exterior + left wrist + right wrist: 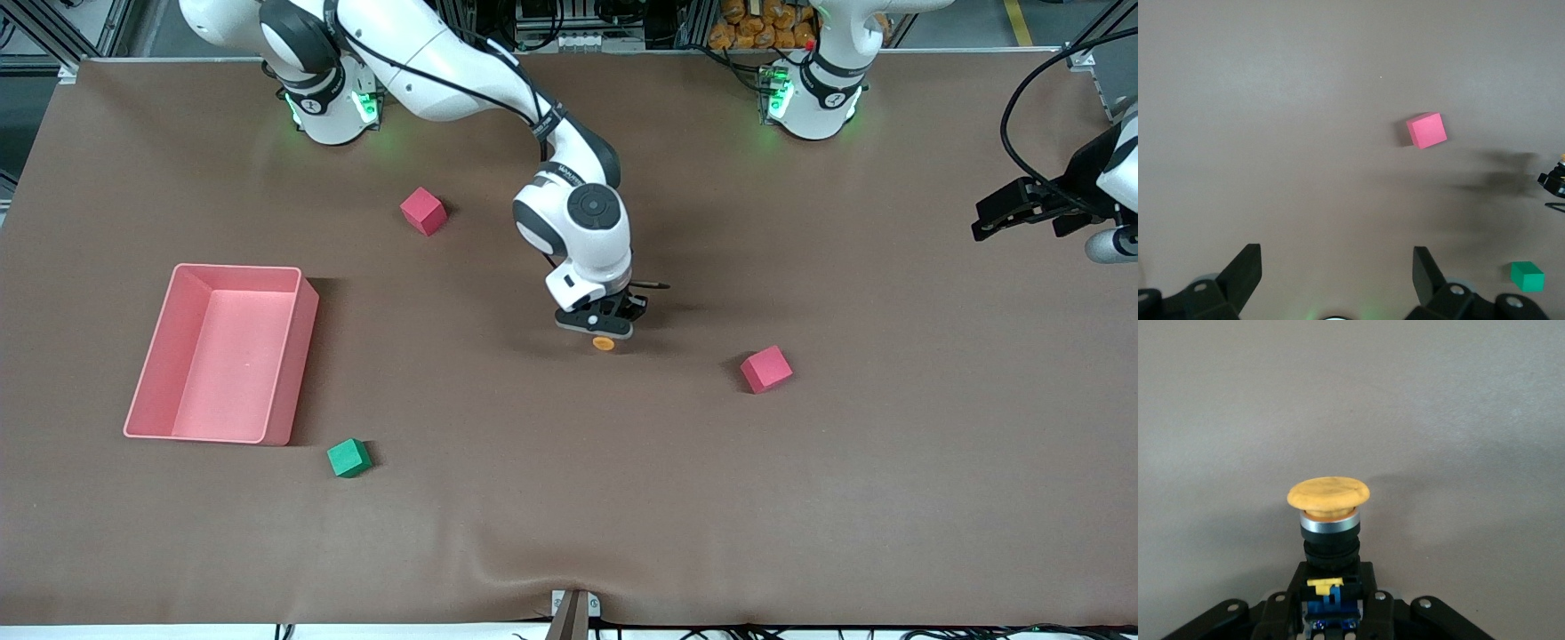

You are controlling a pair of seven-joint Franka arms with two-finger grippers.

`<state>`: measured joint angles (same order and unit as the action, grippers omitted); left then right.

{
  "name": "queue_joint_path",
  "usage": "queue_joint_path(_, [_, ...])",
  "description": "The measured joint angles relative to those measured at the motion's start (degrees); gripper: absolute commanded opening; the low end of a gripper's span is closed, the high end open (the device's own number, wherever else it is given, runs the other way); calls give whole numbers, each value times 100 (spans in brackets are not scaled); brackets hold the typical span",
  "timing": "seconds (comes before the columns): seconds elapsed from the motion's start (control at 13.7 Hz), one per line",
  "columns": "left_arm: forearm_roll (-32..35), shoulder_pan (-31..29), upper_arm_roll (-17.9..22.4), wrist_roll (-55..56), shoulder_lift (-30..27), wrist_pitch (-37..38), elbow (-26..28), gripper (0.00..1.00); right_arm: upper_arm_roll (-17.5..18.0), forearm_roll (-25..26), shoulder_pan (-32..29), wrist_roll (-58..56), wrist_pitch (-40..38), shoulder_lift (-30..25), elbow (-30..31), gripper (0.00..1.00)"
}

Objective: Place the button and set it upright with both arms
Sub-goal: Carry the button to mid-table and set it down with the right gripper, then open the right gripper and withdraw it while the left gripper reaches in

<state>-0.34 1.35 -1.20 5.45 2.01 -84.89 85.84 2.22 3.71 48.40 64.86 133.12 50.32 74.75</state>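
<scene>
No legible txt or labels anywhere.

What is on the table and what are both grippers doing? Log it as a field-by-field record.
button: orange cap, body gripped at its base, cap pointing away from the wrist
right gripper: shut on the button, low over the table's middle
left gripper: open, empty, waiting above the left arm's end of the table
pink cubes: one nearer the front camera than the button, one farther
green cube: beside the bin's near corner
pink bin: toward the right arm's end, nothing visible inside
</scene>
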Motion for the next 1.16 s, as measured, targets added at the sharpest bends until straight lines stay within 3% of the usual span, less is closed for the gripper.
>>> queue_joint_path(0.07, [0,0,1,0,0,0,0,100,-3,128,10,-20,0,0,0,100])
queue_joint_path(0.29, [0,-1,2,0,0,0,0,100,-59,388,9,-46,0,0,-15,100])
queue_joint_path(0.73, [0,-1,3,0,0,0,0,100,-134,414,-216,-346,-44,-134,-245,100])
queue_joint_path(1.02, [0,-1,3,0,0,0,0,100,-112,349,-631,-1352,-1022,-708,-336,100])
queue_joint_path(1.16, [0,-1,4,0,0,0,0,100,-108,-19,-924,-2115,-1599,-1111,-353,100])
